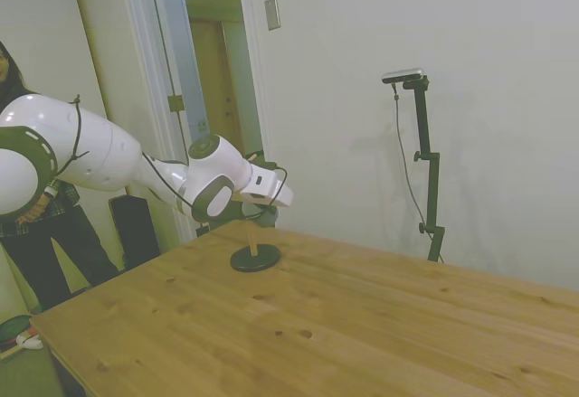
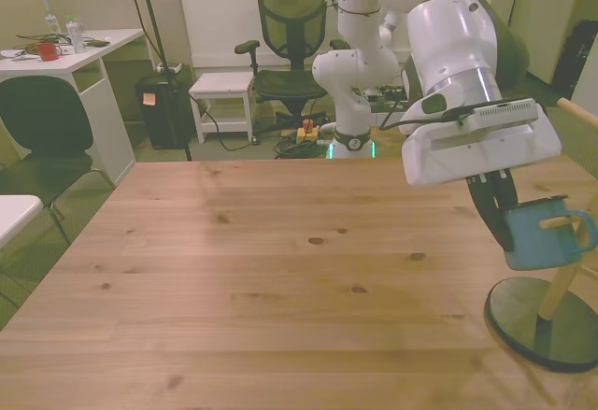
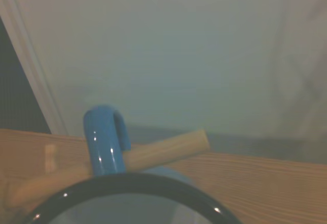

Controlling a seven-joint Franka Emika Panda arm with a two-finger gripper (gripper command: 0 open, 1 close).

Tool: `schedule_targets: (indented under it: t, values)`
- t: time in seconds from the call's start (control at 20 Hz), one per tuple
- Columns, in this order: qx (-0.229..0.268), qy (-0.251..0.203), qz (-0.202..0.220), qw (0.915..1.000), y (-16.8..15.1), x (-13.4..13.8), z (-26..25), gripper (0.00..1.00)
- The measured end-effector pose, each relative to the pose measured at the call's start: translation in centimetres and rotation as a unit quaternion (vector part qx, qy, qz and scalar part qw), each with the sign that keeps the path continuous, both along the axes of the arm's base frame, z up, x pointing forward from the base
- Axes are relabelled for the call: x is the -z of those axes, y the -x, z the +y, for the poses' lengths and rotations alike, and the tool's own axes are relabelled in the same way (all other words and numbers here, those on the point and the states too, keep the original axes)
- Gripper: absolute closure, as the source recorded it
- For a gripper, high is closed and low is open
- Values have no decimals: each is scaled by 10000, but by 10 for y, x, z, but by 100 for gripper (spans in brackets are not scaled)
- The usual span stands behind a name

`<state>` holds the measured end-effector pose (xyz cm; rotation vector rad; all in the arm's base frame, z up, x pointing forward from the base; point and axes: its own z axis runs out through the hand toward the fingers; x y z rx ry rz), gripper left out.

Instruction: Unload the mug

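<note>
1. Wrist view, closest: dark rim of the light-blue mug (image 3: 127, 196) fills the foreground; blue handle (image 3: 104, 140) loops over a pale wooden peg (image 3: 163, 150).
2. Front view, nearer the table's near edge: dark round base (image 2: 542, 321) of the peg stand (image 2: 561, 289), close to the corner at the front view's right.
3. Just above: mug (image 2: 542, 233) hung by its handle, dark gripper (image 2: 495, 214) against its wall; finger opening cannot be told.
4. Step judged: grasping the hung mug. Next likely needs sliding the handle outward along the tilted peg.
5. Side view, far: person (image 1: 36, 225) beyond the table (image 1: 362, 325).
</note>
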<state>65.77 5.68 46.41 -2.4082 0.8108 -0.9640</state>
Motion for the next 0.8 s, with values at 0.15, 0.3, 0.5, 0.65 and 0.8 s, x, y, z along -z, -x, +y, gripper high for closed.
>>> schedule_targets:
  t: [0.15, 0.3, 0.5, 0.65, 0.8]
  values:
    - [41, -54, -5, 10000, 0, -2, -2, 100]
    - [40, -69, -6, 10000, 1, -3, -1, 100]
    - [44, -91, -26, 9999, 1, -6, -1, 100]
    - [110, -127, -51, 9998, 2, -9, -7, 100]
    - [178, -130, -61, 9997, 1, -10, -15, 100]
